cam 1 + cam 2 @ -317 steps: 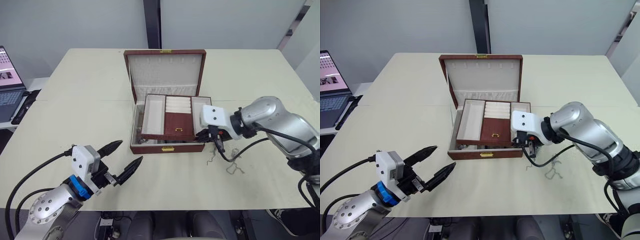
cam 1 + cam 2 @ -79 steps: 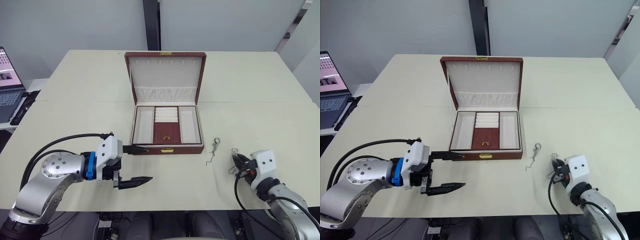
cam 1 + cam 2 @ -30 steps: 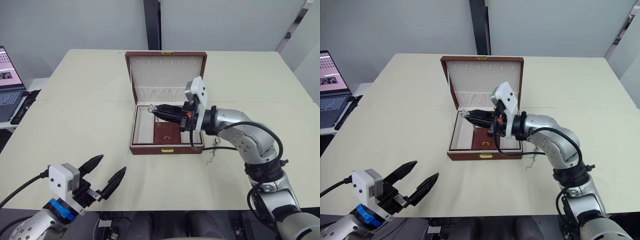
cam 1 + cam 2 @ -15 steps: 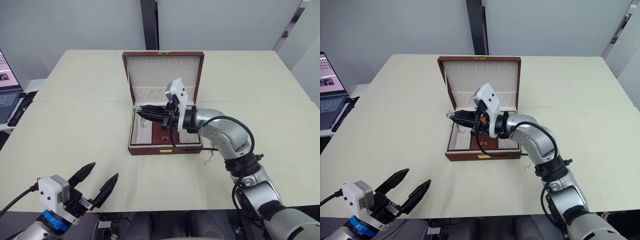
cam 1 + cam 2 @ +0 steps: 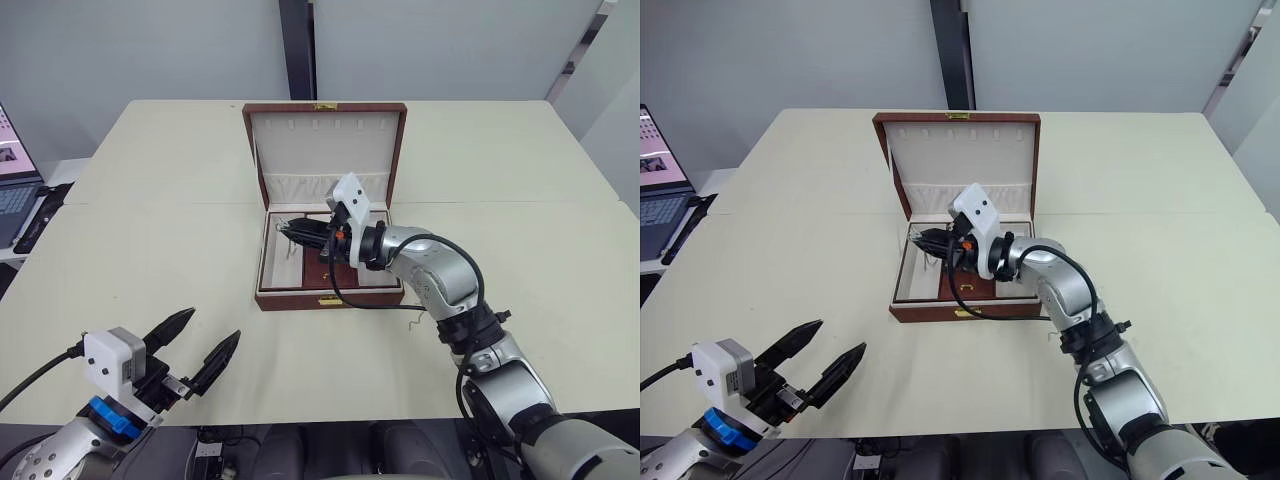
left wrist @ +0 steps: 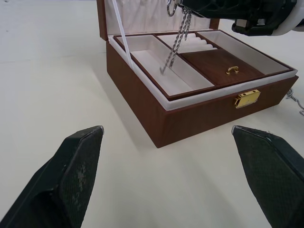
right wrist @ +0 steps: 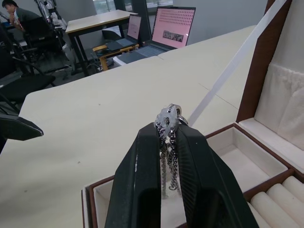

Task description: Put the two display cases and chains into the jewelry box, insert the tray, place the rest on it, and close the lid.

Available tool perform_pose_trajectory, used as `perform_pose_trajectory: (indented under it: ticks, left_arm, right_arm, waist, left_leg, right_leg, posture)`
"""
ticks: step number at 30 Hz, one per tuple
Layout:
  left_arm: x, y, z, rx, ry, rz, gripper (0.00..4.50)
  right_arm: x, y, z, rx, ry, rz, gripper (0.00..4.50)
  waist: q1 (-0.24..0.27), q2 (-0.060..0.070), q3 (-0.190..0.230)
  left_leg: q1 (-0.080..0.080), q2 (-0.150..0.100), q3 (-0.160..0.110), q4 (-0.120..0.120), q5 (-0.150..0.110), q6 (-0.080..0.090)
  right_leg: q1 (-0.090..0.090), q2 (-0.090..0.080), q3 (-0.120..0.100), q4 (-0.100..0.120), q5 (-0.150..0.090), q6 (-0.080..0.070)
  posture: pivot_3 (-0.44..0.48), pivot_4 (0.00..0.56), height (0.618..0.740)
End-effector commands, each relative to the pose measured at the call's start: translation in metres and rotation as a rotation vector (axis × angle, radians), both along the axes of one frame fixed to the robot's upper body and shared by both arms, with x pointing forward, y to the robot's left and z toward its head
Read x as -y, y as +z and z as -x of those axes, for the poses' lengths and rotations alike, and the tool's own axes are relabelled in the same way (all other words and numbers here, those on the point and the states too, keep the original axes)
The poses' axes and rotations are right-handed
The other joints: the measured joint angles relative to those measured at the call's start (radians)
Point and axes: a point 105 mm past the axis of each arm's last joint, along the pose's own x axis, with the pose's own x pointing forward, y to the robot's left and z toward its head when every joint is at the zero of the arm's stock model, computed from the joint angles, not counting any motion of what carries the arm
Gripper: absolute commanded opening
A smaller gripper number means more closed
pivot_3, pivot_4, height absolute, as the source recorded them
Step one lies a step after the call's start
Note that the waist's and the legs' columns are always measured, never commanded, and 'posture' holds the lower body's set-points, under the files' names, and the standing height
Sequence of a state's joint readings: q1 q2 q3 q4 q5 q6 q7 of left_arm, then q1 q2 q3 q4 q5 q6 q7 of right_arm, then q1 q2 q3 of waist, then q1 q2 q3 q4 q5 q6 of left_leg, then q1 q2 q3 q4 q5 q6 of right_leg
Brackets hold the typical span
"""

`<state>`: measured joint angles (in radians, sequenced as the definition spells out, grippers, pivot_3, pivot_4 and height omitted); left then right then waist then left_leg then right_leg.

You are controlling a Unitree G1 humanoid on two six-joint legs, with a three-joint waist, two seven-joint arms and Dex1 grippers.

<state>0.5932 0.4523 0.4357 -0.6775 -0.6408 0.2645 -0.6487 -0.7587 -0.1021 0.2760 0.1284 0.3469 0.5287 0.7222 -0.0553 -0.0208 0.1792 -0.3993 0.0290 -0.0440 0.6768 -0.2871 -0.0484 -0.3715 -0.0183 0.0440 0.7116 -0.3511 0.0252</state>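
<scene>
The jewelry box (image 5: 300, 299) stands open mid-table, its lid (image 5: 325, 145) upright behind it. The tray (image 6: 216, 61) sits inside the box. My right gripper (image 5: 283, 226) reaches in from the right, shut on a silver chain (image 7: 169, 153). That chain (image 6: 175, 43) dangles over the tray's cream left compartment. Another chain (image 5: 416, 317) lies on the table just right of the box's front corner. My left gripper (image 5: 205, 343) hovers open near the table's front left edge, well clear of the box. The display cases are out of view.
A laptop (image 5: 654, 170) sits on a side table off the left edge. A white ribbon (image 6: 121, 31) links the lid to the box's left wall. Bare tabletop (image 5: 160, 250) spreads left of the box, as well as on the right (image 5: 540, 260).
My right gripper has carried the chain further left and higher over the tray's left compartment. The left gripper has stayed open near the front edge, shifting only slightly.
</scene>
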Motion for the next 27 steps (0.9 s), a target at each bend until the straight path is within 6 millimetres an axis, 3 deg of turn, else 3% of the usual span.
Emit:
perform_pose_trajectory:
  ticks: [1, 15, 17, 27]
  left_arm:
    - [0.007, 0.009, -0.001, 0.027, -0.029, -0.008, 4.5]
    - [0.017, 0.017, -0.007, 0.034, -0.051, -0.006, 4.5]
    - [0.018, 0.02, -0.009, 0.033, -0.055, -0.002, 4.5]
    - [0.021, 0.026, -0.024, 0.019, -0.095, 0.008, 4.5]
  right_arm:
    - [-0.006, 0.014, 0.0, 0.058, 0.005, -0.029, 0.25]
    - [-0.013, 0.012, -0.004, 0.076, -0.01, -0.015, 0.25]
    - [-0.012, 0.013, -0.002, 0.07, -0.004, -0.023, 0.97]
    - [0.006, 0.025, -0.004, 0.105, -0.019, -0.041, 3.65]
  waist:
    - [0.0, 0.0, 0.0]
    - [-0.001, 0.0, 0.0]
    - [-0.001, 0.0, 0.0]
    - [-0.001, 0.001, 0.0]
  left_leg:
    - [0.0, 0.0, 0.0, 0.0, 0.0, 0.0]
    - [0.0, 0.0, 0.0, 0.0, 0.0, 0.0]
    - [0.0, 0.0, 0.0, 0.0, 0.0, 0.0]
    - [0.0, 0.0, 0.0, 0.0, 0.0, 0.0]
  right_leg:
    - [0.0, 0.0, 0.0, 0.0, 0.0, 0.0]
    - [0.0, 0.0, 0.0, 0.0, 0.0, 0.0]
    - [0.0, 0.0, 0.0, 0.0, 0.0, 0.0]
    - [0.0, 0.0, 0.0, 0.0, 0.0, 0.0]
  posture:
    - [0.0, 0.15, 0.74]
    - [0.0, 0.15, 0.74]
    - [0.0, 0.15, 0.74]
    - [0.0, 0.15, 0.74]
